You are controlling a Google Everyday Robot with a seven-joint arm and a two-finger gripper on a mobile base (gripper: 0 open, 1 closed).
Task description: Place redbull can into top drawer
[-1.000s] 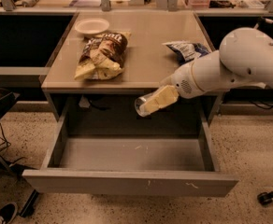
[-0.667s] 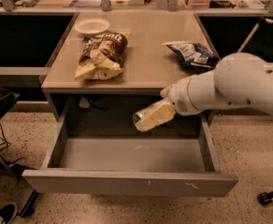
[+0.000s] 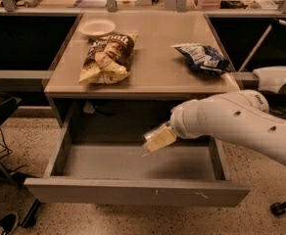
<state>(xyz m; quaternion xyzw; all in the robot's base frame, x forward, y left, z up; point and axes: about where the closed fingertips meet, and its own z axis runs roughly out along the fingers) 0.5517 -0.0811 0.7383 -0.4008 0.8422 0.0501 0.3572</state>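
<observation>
The top drawer [image 3: 133, 192] stands pulled open under the table, a wide shallow grey tray with small white scuffs on its front panel; nothing lies on its floor. My gripper [image 3: 157, 139] reaches in from the right on the white arm and hangs just above the drawer's floor, right of its middle. Its cream fingers [image 3: 160, 140] are shut on the redbull can [image 3: 152, 131]. Only a short silvery stretch of the can shows beside them; the rest is hidden.
On the table top [image 3: 153, 77] lie a brown chip bag [image 3: 106, 58], a blue-and-white chip bag [image 3: 202, 58] and a white bowl [image 3: 97, 27]. The arm's body fills the right side. A shoe [image 3: 2, 224] and cables lie on the floor at the left.
The gripper with the can has moved down and a little left, from table-edge height into the open drawer's space. The drawer and the bags have not moved.
</observation>
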